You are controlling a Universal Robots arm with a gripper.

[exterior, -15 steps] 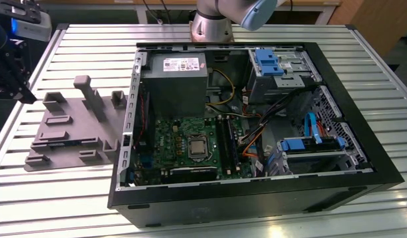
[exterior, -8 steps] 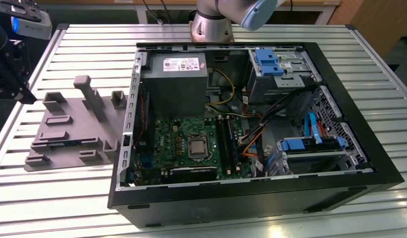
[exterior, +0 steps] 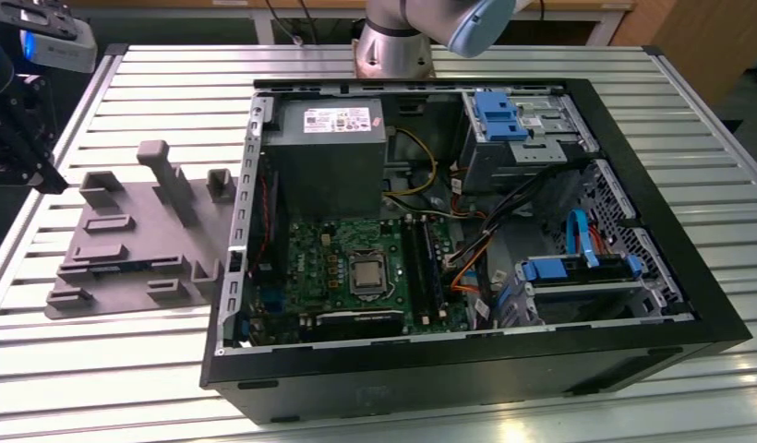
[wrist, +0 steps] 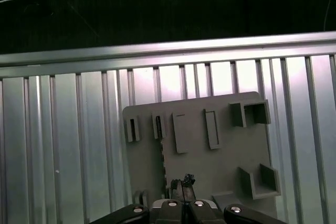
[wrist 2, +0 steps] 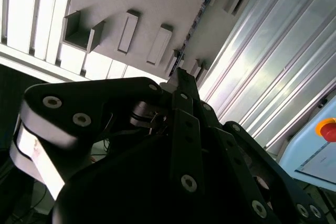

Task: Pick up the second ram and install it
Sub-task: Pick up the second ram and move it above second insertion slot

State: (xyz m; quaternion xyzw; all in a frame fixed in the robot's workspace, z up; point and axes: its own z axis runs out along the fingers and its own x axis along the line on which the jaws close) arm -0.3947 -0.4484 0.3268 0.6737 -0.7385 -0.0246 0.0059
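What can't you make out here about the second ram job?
Second ram: too small to pick out on the grey holder in the exterior view.
Memory slots: too dark to tell if filled, exterior view.
Gripper: any load hidden by its own body, second wrist view.
Arm: cut off by the exterior view's top edge.

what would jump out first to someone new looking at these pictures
The open computer case on the slatted metal table draws the eye first, its green motherboard in plain sight. On the exterior view's left of it lies a grey holder plate, and in both wrist views the gripper hangs over that plate.
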